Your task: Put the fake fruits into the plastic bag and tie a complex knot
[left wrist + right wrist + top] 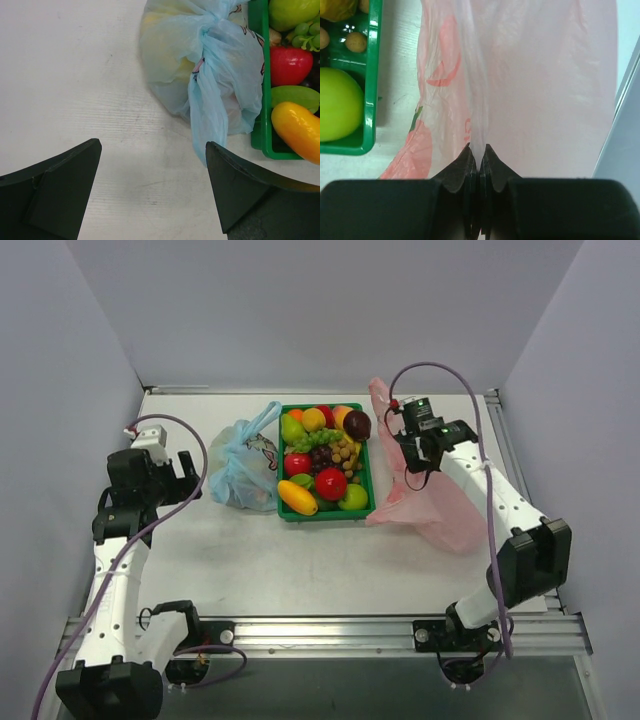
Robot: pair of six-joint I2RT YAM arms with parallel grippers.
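**Right gripper** (479, 150): jaws clenched on a pleat of the pink bag (535, 75), with film running up taut from between the tips.

**Left gripper** (152, 145): jaws spread wide, grasping nothing, over bare table (75, 75) near the blue bag (200, 70).

**Location:** the pink bag lies toward the table's right edge, just beside the tray (326, 515). The fruits (325, 455) sit in the tray, mid-table toward the far edge.

**Handling (judgement):**
- **Pink bag:** the film looks thin, limp, light and slippery, and is likely to stretch or tear under a hard pull. A single pinch will not hold the mouth open. It is better taken at the handle loops or mouth rim, one gripper to each.
- **Fruits:** they appear glossy, rigid and light, and the round ones are apt to roll or squirt from the jaws. Grip them across the middle.
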